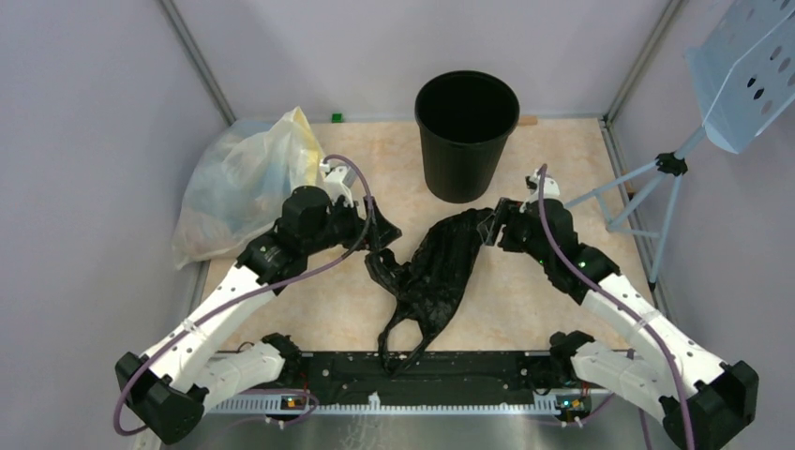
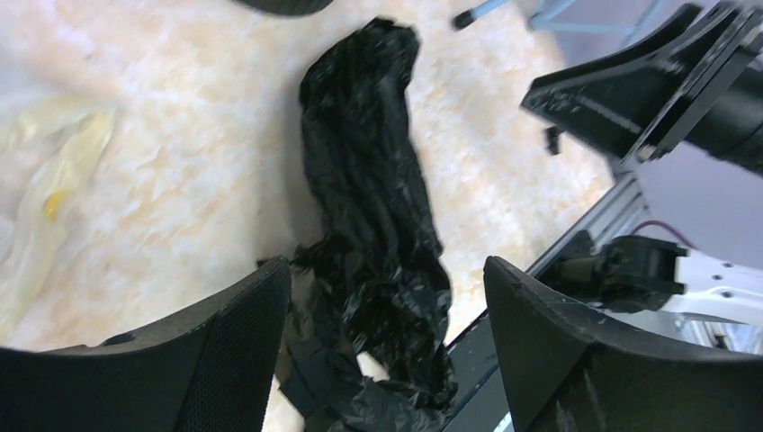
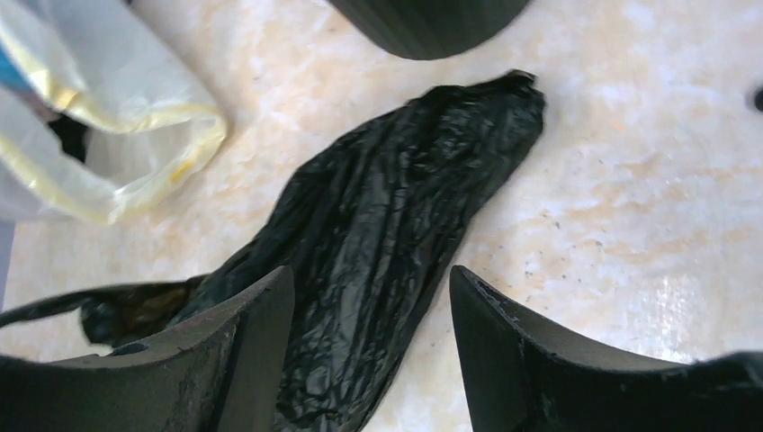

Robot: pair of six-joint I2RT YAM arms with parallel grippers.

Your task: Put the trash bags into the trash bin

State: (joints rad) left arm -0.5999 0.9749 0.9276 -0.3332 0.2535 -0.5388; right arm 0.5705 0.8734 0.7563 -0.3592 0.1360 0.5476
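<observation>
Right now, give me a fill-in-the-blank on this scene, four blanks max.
The black bag lies on the ____, outside the bin.
The bin stands ____.
The left hand and right hand are both ____, gripping nothing.
The yellow bag sits on the bin's ____ side.
Missing: table; upright; open; left.

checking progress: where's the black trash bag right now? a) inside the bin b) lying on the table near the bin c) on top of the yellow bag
b: the black trash bag lies stretched out on the table, its far end just short of the upright trash bin.
</observation>
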